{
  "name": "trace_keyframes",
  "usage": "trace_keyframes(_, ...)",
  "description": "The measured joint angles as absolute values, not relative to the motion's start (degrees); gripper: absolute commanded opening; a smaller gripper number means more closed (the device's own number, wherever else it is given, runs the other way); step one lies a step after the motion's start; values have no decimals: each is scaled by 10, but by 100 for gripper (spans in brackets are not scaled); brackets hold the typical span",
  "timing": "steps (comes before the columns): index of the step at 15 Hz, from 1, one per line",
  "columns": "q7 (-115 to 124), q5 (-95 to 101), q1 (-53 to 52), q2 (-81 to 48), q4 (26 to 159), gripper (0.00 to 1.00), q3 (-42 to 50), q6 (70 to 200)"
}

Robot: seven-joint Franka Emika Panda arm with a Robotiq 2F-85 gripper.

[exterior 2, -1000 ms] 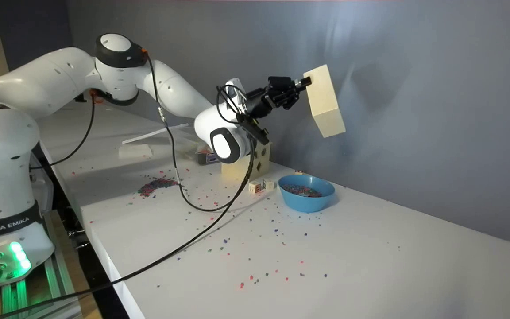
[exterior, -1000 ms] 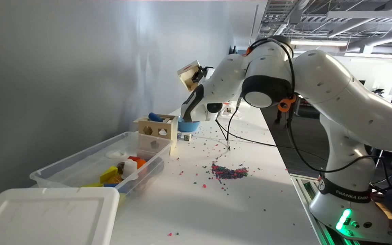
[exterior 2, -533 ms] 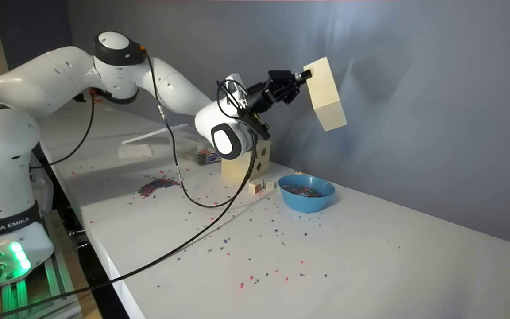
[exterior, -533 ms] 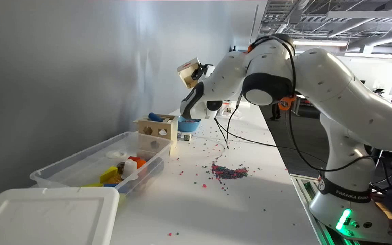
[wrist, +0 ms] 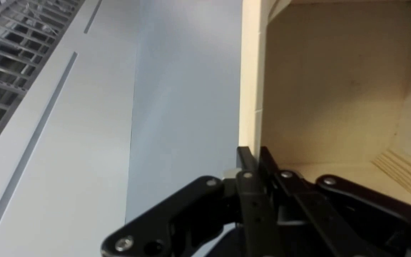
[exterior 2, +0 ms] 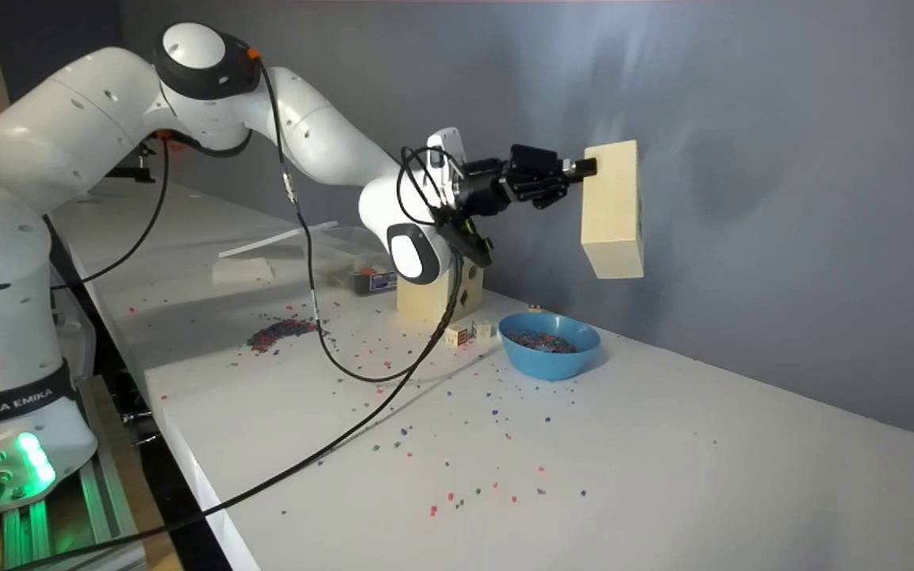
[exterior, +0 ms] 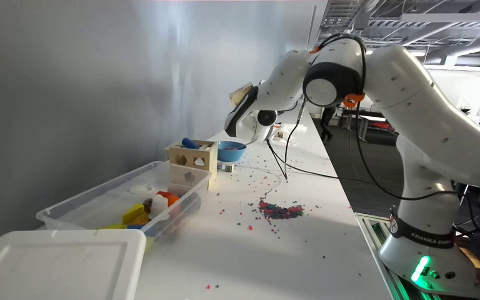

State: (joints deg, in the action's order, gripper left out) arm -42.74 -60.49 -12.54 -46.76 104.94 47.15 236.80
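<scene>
End effector (wrist: 253,151) pinches one wall of a wooden box (exterior 2: 612,206)

In the wrist view its fingers (wrist: 246,162) press against both faces of that wall, and the hollow inside of the box fills the upper right of the frame. In an exterior view the box is held in the air at upper right, long side nearly vertical, well above a blue bowl (exterior 2: 550,366) on the worktop (exterior 2: 663,476). The bowl, right of centre, holds small coloured pieces (exterior 2: 540,342). Near it are two small cubes (exterior 2: 452,338) and a sorting box (exterior: 190,155) with cut-out holes. More pieces lie scattered, with a heap (exterior: 281,211) below and right of centre in an exterior view. A clear bin (exterior: 102,195) and a white panel (exterior: 65,266) occupy the lower left there.
</scene>
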Motion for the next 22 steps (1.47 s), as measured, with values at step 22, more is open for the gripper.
trace_keyframes(22, -1017, -1241, 297, -234, 933, 2, 121, 2089)
